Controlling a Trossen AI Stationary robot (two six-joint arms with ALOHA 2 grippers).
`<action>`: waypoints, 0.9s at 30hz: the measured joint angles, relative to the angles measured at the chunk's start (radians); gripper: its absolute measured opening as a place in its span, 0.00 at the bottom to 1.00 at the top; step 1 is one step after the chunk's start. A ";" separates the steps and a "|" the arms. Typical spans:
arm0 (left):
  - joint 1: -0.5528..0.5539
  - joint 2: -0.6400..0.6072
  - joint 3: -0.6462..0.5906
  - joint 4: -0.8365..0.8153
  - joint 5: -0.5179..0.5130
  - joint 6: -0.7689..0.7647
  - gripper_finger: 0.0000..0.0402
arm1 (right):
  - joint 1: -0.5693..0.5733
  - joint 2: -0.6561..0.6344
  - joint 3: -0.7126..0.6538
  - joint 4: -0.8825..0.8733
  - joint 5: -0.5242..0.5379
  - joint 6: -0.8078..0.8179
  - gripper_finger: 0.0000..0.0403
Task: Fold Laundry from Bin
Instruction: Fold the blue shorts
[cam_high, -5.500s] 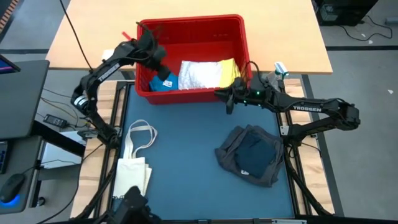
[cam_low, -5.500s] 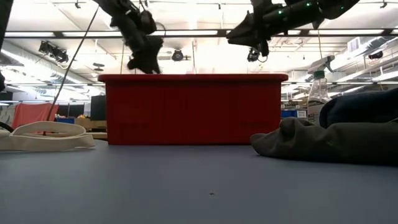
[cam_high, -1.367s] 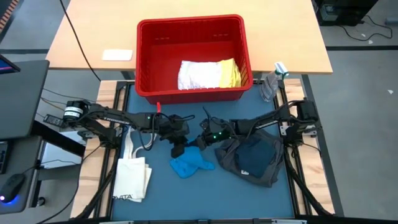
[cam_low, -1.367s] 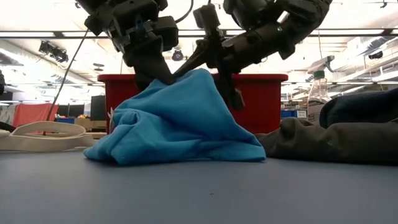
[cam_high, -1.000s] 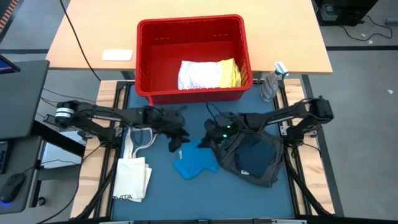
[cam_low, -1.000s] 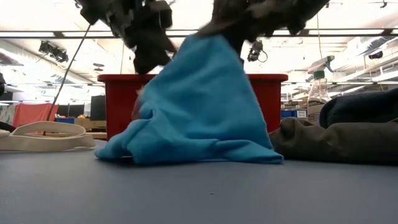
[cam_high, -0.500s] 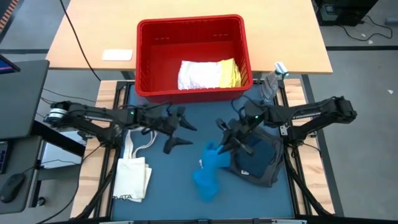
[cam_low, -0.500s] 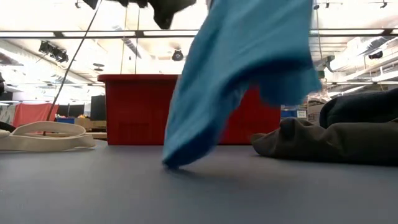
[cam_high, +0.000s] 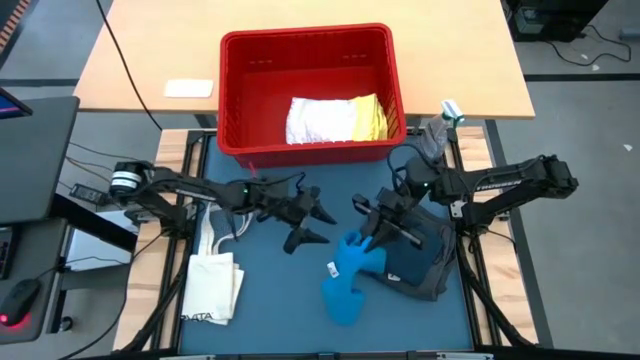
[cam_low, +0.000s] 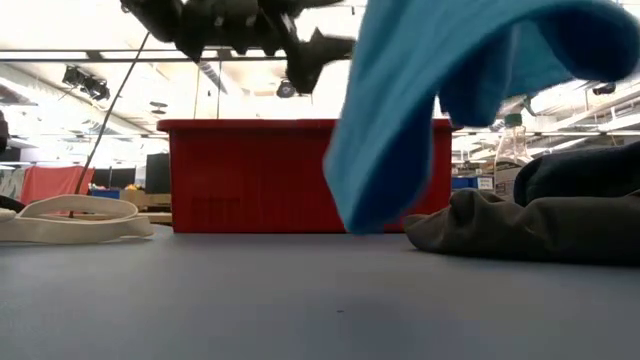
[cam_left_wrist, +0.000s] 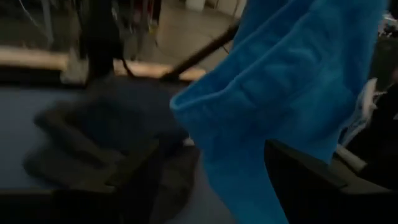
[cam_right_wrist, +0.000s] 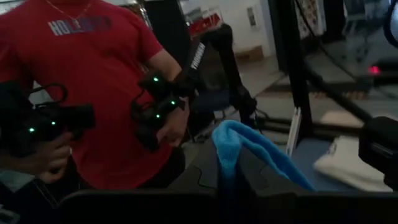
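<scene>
The bright blue cloth (cam_high: 347, 280) is held up off the blue mat (cam_high: 270, 310) by the right gripper (cam_high: 372, 233), whose fingers are pinched tight on its upper edge. The cloth hangs down in front of the red bin (cam_high: 310, 95), its lower end trailing toward the near edge of the mat; whether that end touches the mat cannot be told. In the low view the blue cloth (cam_low: 450, 90) is seen draped high, in front of the bin's front wall (cam_low: 260, 175).

The left gripper (cam_high: 312, 225) is spread wide and holds nothing. It is positioned in front of the bin, to the left of the blue cloth and apart from it. From the left wrist view the cloth (cam_left_wrist: 292, 106) is seen close ahead between the open fingers (cam_left_wrist: 305, 174).

Inside the bin a white textured piece (cam_high: 318, 120) lies against the front wall, with a yellow piece (cam_high: 372, 115) touching it on the right.

A dark grey and navy pile (cam_high: 415, 255) lies on the mat in front of the bin's right corner, just behind the hanging cloth. A cream tote bag (cam_high: 212, 275) lies in front of the bin's left corner.

A person in a red shirt (cam_right_wrist: 93, 93) is seen in the right wrist view, holding two controllers.
</scene>
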 joint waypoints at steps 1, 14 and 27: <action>0.000 0.016 0.000 -0.001 0.010 -0.024 0.70 | 0.000 0.000 0.000 -0.021 0.000 0.000 0.05; -0.001 0.228 0.000 0.443 0.181 -0.303 0.70 | 0.000 0.000 0.000 0.066 -0.061 0.026 0.05; -0.029 0.265 0.117 0.587 0.276 -0.376 0.69 | 0.000 0.001 0.000 0.099 -0.027 -0.009 0.05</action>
